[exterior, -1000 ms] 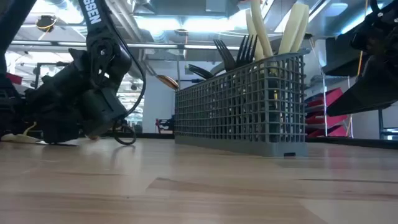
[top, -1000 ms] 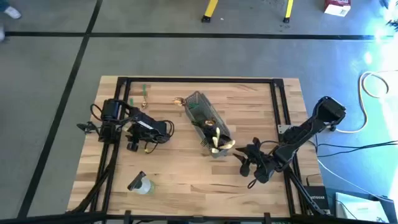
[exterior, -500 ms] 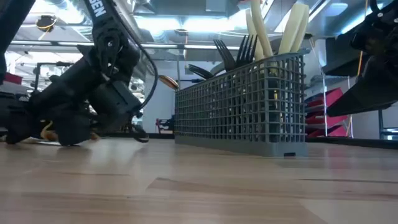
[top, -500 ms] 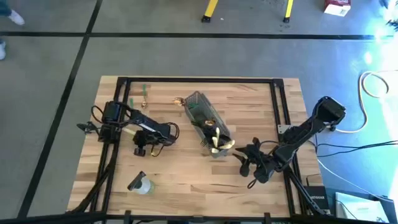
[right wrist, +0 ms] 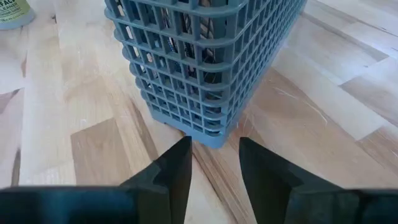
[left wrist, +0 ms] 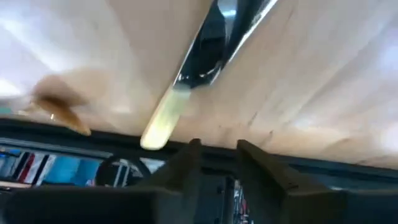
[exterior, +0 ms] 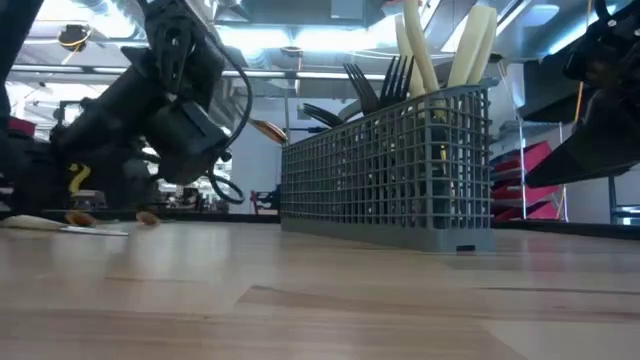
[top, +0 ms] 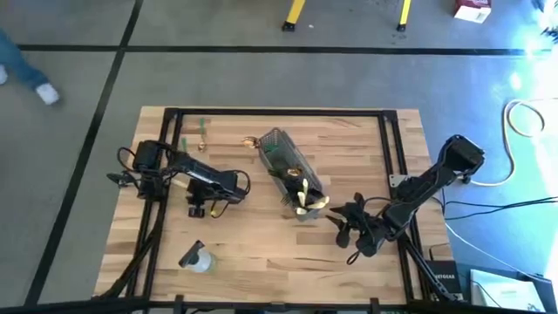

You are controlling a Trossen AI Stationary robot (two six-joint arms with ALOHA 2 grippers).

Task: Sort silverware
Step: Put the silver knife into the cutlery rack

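Note:
The grey mesh basket (top: 288, 173) stands mid-table with pale and black silverware (exterior: 420, 60) upright in it. A pale utensil (exterior: 62, 226) lies flat on the table at the left; the left wrist view shows its pale end (left wrist: 158, 121) just beyond my fingers. My left gripper (top: 197, 209) hangs a little above the table over it, open, with nothing between its fingers. My right gripper (right wrist: 214, 163) is open, low at the basket's near end (right wrist: 208, 134), touching nothing. More silverware, green (top: 202, 127) and gold (top: 253, 140), lies at the far left.
A small clear bottle (top: 197, 259) lies near the front left edge. A dark frame (top: 279, 112) runs along the table's far edge and both sides. Bare wood lies between the basket and the left arm, and in front of the basket.
My left gripper has risen off the table and shifted slightly toward the basket. The pale utensil that lay under it stays flat on the wood and now shows uncovered. My right arm has kept still.

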